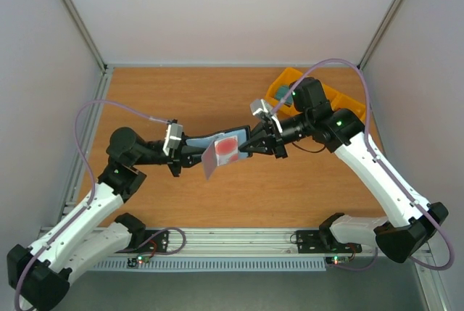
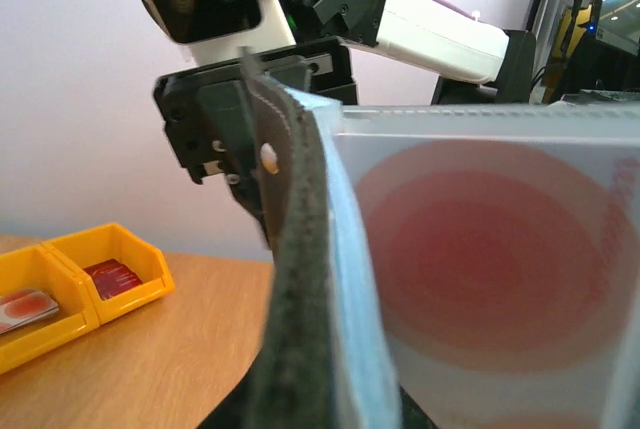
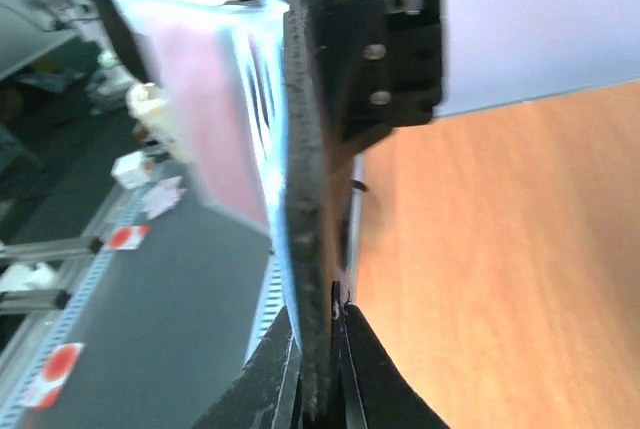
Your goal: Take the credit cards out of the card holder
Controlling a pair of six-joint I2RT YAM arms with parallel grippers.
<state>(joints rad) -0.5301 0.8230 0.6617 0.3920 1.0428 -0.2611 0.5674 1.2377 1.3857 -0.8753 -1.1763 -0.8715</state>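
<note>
Above the wooden table [image 1: 181,101], the left gripper [image 1: 194,156] and right gripper [image 1: 250,146] are clamping the card holder's [image 1: 206,141] 9 and 3 o'clock ends. A pale credit card [image 1: 226,148] with a red disc is poking out toward 6 o'clock; extraction is likely calling for a pinch on the card itself.

Shows rough fuzzy cloth on card holder [image 2: 300,289], smooth plastic on credit card [image 2: 480,249], matt wood on bench [image 2: 170,349].

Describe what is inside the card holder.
A pale card with a red disc sticks out of the card holder. Whether more cards lie deeper inside cannot be seen, because its flaps cover them.
</note>
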